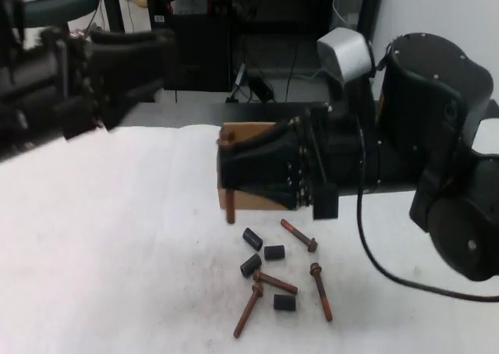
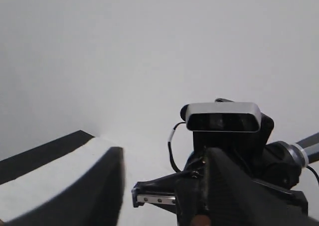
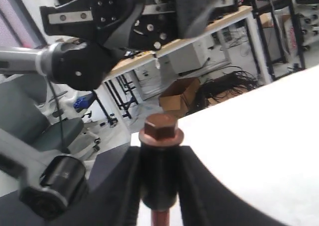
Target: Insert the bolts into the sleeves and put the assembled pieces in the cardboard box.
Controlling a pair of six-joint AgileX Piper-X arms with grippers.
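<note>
My right gripper (image 1: pixel 228 175) hangs over the cardboard box (image 1: pixel 248 200), shut on a copper bolt (image 3: pixel 160 129) that sits inside a black sleeve (image 3: pixel 158 183). The bolt's hex head rises above the fingers (image 3: pixel 199 186), and its tip (image 1: pixel 231 214) hangs down in front of the box. My left gripper (image 1: pixel 152 61) is raised at the back left, open with nothing between its fingers (image 2: pixel 99 186). Its wrist view looks across at the right gripper (image 2: pixel 199 196). Several loose bolts (image 1: pixel 299 235) and black sleeves (image 1: pixel 274 253) lie on the white table in front of the box.
The white table (image 1: pixel 93 245) is bare to the left of the loose parts. The right arm reaches in from the right edge. Behind the table are dark racks and cables (image 1: pixel 234 26).
</note>
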